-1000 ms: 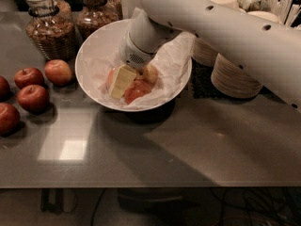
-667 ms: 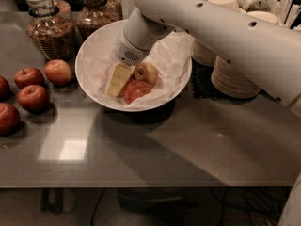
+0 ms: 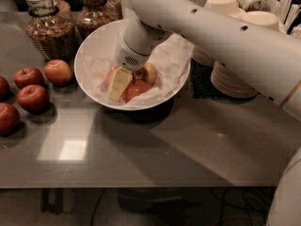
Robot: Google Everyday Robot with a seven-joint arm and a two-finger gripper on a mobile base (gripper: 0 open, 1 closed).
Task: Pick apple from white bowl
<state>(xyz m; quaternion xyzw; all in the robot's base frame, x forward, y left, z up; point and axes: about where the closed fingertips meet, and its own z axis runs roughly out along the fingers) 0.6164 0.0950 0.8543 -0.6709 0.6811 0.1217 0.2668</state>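
The white bowl stands mid-table, lined with crumpled white paper. The pale yellow apple with pink blush lies in it right of centre. A redder apple lies in front of it, and a pinkish one shows at the left. My gripper reaches down into the bowl from the upper right. Its cream tip sits among the fruit, just left of the pale apple and against the redder one. The arm hides the bowl's far rim.
Several dark red apples and one lighter apple lie on the table left of the bowl. Two glass jars stand behind. Stacks of tan paper bowls and cutlery are at the right.
The gripper has shifted slightly within the bowl and the arm has swung a little left. The pale apple is partly hidden now. The fruit has not been lifted.
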